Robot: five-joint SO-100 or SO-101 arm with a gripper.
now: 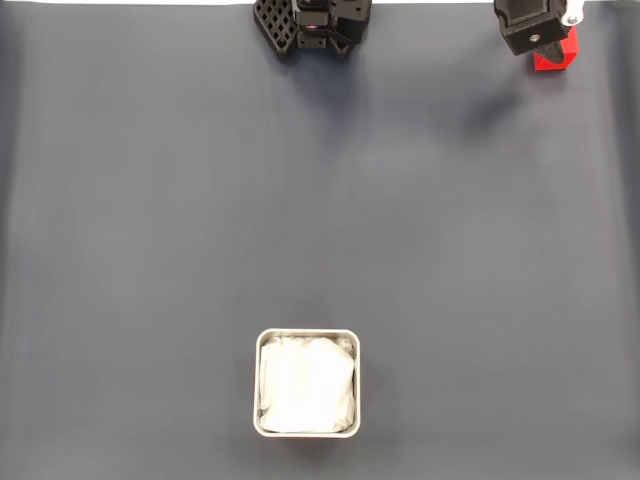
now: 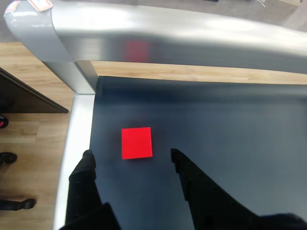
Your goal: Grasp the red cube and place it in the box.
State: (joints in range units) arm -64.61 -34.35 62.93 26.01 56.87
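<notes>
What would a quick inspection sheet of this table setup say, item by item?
Surface: dark grey mat, smooth; in the wrist view it ends at a silvery metal frame.
Job's things: red cube on the mat near the frame's corner, untouched; box, silvery rim, white lining, no cube inside, far from the cube in the fixed view.
Clutter: nothing seen.
Gripper: gripper open, fingertips either side of the cube and just short of it.
Cables: nothing seen.
Surroundings: wooden floor beyond the frame; arm base at the top edge of the fixed view.
</notes>
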